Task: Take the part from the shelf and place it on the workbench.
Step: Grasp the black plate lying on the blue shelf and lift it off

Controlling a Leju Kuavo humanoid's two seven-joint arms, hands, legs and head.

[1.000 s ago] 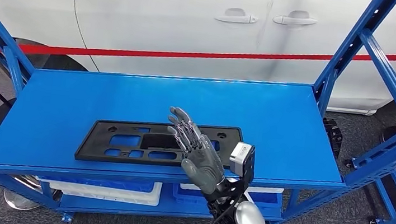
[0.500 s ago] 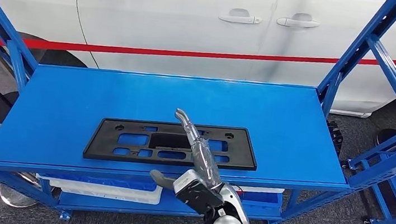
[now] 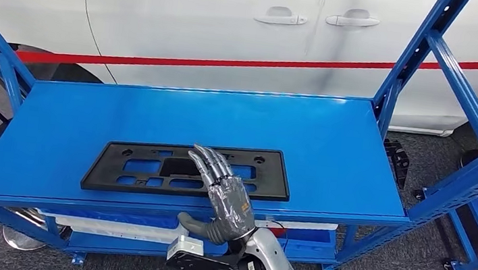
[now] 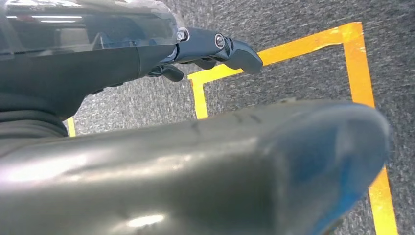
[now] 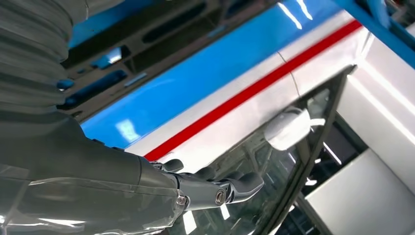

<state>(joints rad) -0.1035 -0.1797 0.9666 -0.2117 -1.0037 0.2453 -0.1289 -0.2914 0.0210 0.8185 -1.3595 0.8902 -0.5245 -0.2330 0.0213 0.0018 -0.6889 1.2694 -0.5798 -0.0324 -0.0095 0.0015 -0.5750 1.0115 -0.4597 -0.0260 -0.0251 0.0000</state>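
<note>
The part [image 3: 124, 166] is a flat black plate with several cutouts, lying near the front edge of the blue shelf [image 3: 330, 145]. My right hand [image 3: 225, 198] reaches in from below, fingers stretched out over the plate's front middle and thumb spread to the side, holding nothing. Whether the fingertips touch the plate I cannot tell. In the right wrist view the part [image 5: 147, 29] lies beyond my right hand [image 5: 147, 181]. My left hand [image 4: 205, 156] hangs over the grey floor with its fingers [image 4: 220, 46] straight and nothing in it.
A white car [image 3: 201, 22] behind a red barrier belt stands right behind the shelf. Blue uprights [image 3: 408, 59] and slanted braces frame both shelf ends. White bins [image 3: 110, 226] sit on the level below. Yellow tape [image 4: 362, 63] marks the floor.
My right hand has turned at the wrist, from edge-on to back-up, and now lies lower over the plate's front edge. The camera has shifted slightly; the plate stays put.
</note>
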